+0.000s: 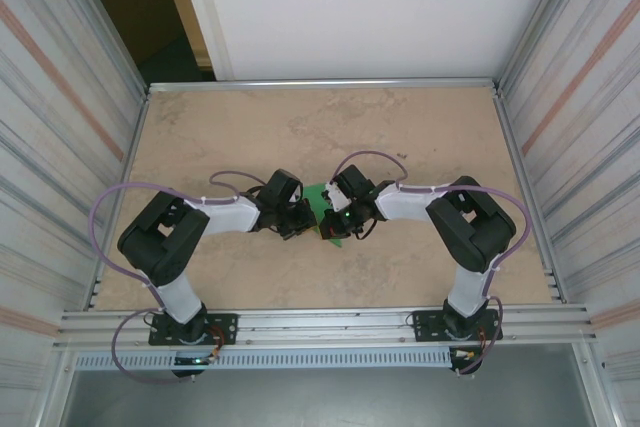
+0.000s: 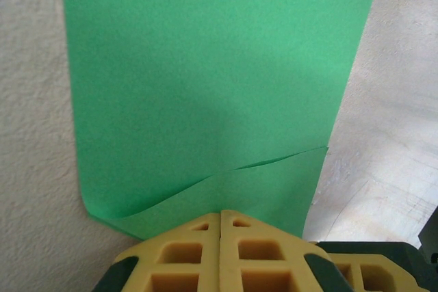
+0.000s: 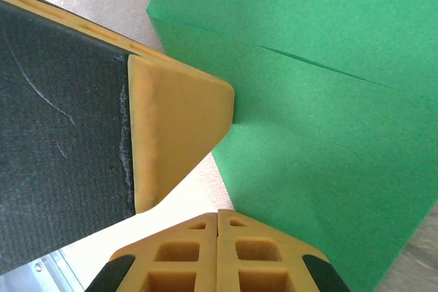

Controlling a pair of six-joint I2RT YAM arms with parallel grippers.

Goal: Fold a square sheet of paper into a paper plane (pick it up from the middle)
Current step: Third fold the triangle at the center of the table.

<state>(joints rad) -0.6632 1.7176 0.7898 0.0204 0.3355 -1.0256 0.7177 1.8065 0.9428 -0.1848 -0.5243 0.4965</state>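
Note:
The green sheet of paper [image 1: 320,196] lies folded on the table between my two grippers. In the left wrist view the sheet of paper [image 2: 205,73] spreads ahead of my left gripper [image 2: 220,213], with one layer lifting slightly over another along a curved edge. The left gripper is shut, its tips resting over the near part of the paper. My right gripper [image 3: 217,211] is also shut, its tips at the paper's [image 3: 328,141] near edge, nothing between them. The left gripper's fingers [image 3: 178,128] touch the paper's left edge there. From above, left gripper [image 1: 300,219] and right gripper [image 1: 335,219] nearly meet.
The tan table [image 1: 400,127] is walled by corrugated metal panels [image 1: 60,127] on both sides and a white board at the back. Both arms bend inward from their bases at the near edge, cables looping over them.

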